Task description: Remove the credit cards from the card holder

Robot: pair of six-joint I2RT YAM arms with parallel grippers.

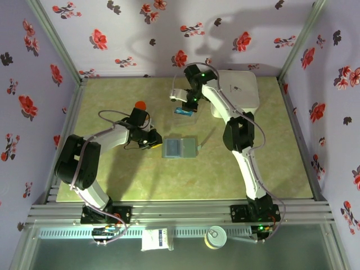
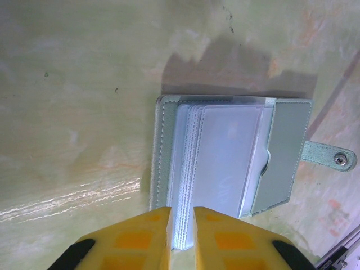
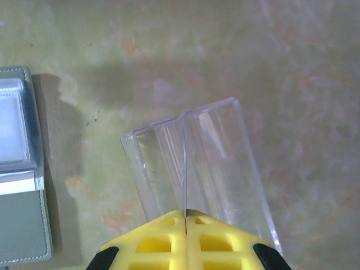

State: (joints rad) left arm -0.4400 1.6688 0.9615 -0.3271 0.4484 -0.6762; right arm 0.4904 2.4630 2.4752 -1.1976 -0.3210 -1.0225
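Note:
The grey-blue card holder [image 1: 180,148] lies open mid-table, its clear sleeves fanned up [image 2: 225,152]. My left gripper [image 2: 182,211] is partly open around the near edge of that sleeve stack, reaching in from the holder's left [image 1: 153,142]. Beyond the holder, my right gripper [image 3: 185,214] is shut on a thin card seen edge-on [image 3: 184,163]. From above, that card shows as a blue strip [image 1: 183,112] at the right gripper [image 1: 184,108]. It hangs over the clear plastic piece [image 3: 225,163]. The holder's edge [image 3: 22,225] lies to the left in the right wrist view.
A large white square box [image 1: 242,90] stands at the back right, just behind the right arm. The holder's strap with its snap [image 2: 337,158] sticks out on its right side. A small red-orange thing [image 1: 140,105] shows behind the left wrist. Flowered walls enclose three sides.

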